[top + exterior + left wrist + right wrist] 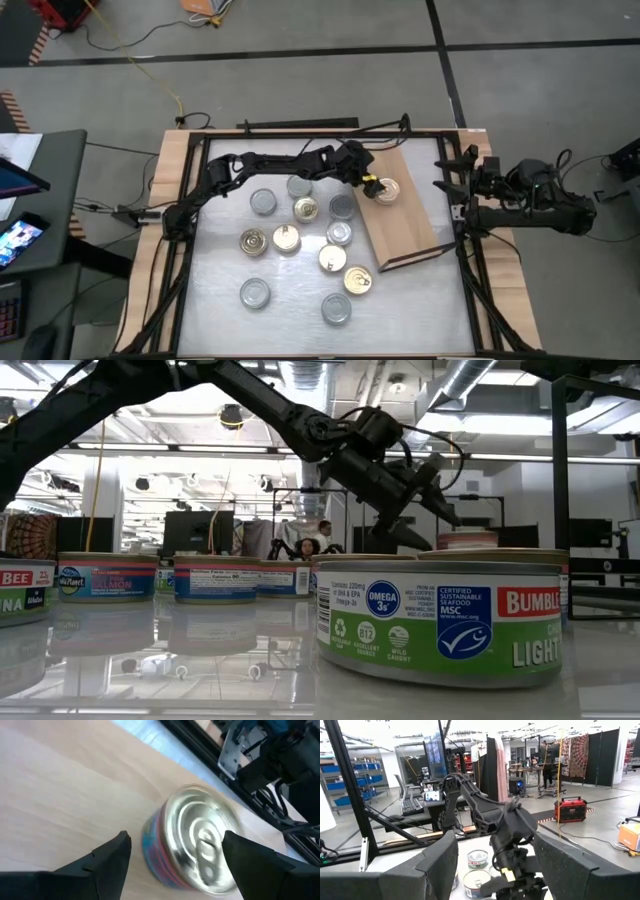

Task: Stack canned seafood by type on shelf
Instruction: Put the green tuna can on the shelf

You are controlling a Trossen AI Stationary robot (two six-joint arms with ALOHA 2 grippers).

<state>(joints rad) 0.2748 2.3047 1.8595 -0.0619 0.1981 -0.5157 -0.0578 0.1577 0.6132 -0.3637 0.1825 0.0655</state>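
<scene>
A gold-lidded tin [192, 842] stands upright on its base on the light wooden shelf [412, 228], near the shelf's far end [386, 190]. My left gripper [175, 842] hovers at it, open, one finger on either side of the tin. Several more tins of canned seafood, gold-lidded [286, 238] and silver-lidded [263, 203], stand on the white tabletop left of the shelf. My right gripper [495, 865] waits open at the table's right edge [442, 184]. My left gripper comes at the tin slanting down from the table's left. One finger [112, 855] is clear of the tin's wall. Whether the other finger [245, 857] touches the rim, I cannot tell.
The shelf lies slanted on the table's right half, its near part [405, 245] bare. Tins crowd the table's middle; one [440, 620] stands close to the low camera. The black frame rails [470, 270] run along the table's sides.
</scene>
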